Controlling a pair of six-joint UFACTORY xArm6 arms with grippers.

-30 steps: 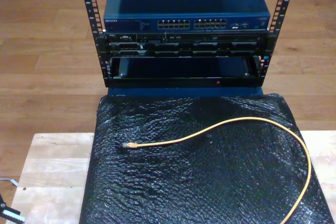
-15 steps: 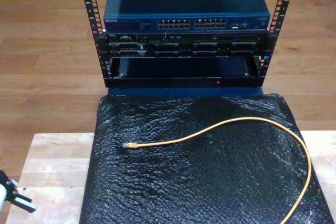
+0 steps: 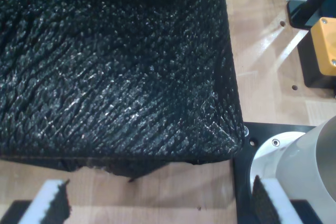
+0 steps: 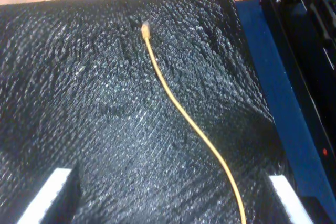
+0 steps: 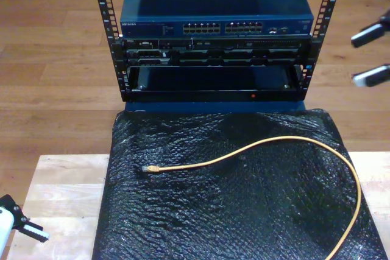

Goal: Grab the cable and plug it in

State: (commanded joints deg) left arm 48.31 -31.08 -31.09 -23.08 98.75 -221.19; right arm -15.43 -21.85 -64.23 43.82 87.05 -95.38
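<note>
Change since a moment ago: white-tipped fingers (image 5: 370, 54) of an arm have come into the exterior view's upper right edge; the gripper piece at the exterior view's lower left corner has shifted a little; the cable has not moved.
Floor: brown wooden boards (image 5: 55, 59) all around the rack; a scrap of white paper lies at the exterior view's top right.
Tabletop: pale wood (image 5: 61, 199), showing on both sides of the mat.
Mat: black, crinkled and shiny (image 5: 231, 211), covering most of the tabletop up to the rack.
Rack: black metal frame (image 5: 103, 22) behind the mat, holding a blue network switch (image 5: 216, 4) with two rows of ports on its front, darker units under it.
Cable: yellow-orange (image 5: 286, 140), lying loose on the mat, arching from the exterior view's lower right to its plug (image 5: 149, 168) towards the exterior view's left; free of both grippers.
My first gripper: (image 3: 163, 205) fingers spread wide, over the mat's corner and bare tabletop, holding nothing.
My second gripper: (image 4: 170, 198) fingers spread wide above the mat, the cable running between them on the mat below, untouched.
</note>
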